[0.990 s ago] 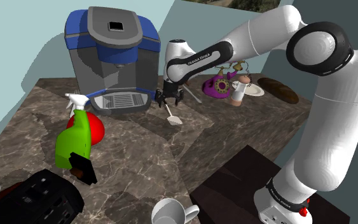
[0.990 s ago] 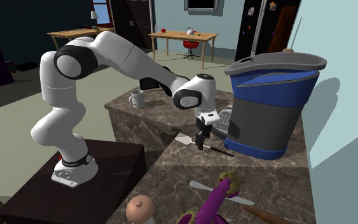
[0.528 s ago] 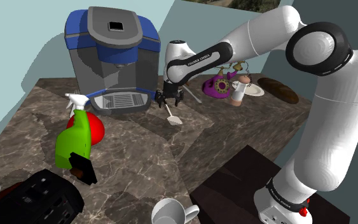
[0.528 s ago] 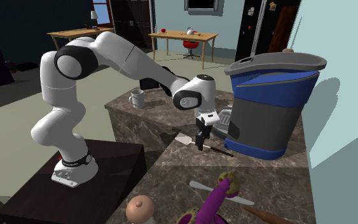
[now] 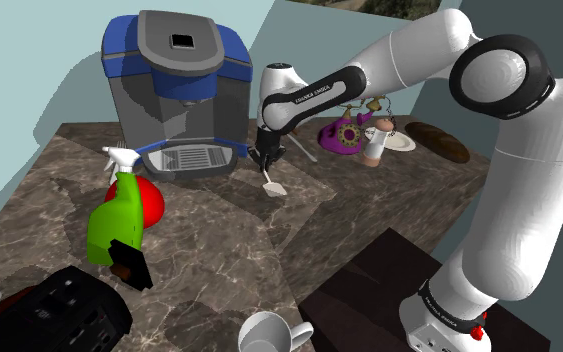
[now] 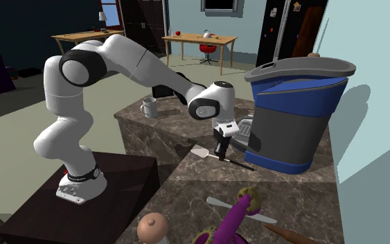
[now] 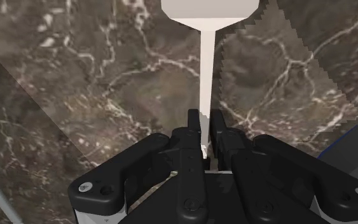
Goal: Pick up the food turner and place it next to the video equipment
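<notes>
Nearest you in the shoulder view, at the worktop's [image 5: 209, 250] near left corner, lies a black boxy device [image 5: 64, 312], which I take for the video equipment. A white mug [image 5: 269, 335] sits to its right, and a green spray bottle [image 5: 117, 225] stands just beyond it. Farther in, the end effector [image 5: 265, 165] is clenched on the thin pale handle of the food turner [image 5: 275, 188], whose blade looks to rest on the worktop in front of the blue-and-grey coffee machine [image 5: 174, 90]. You are at the grasp step: the hold looks made, the lift not yet done. Next you need a straight lift off the stone, then a carry toward the near left, high enough to pass the bottle. The arm [image 5: 509, 180] rises from its stand [image 5: 369, 290] at the near right, elbow high, forearm stretched far and left, wrist pointing down
</notes>
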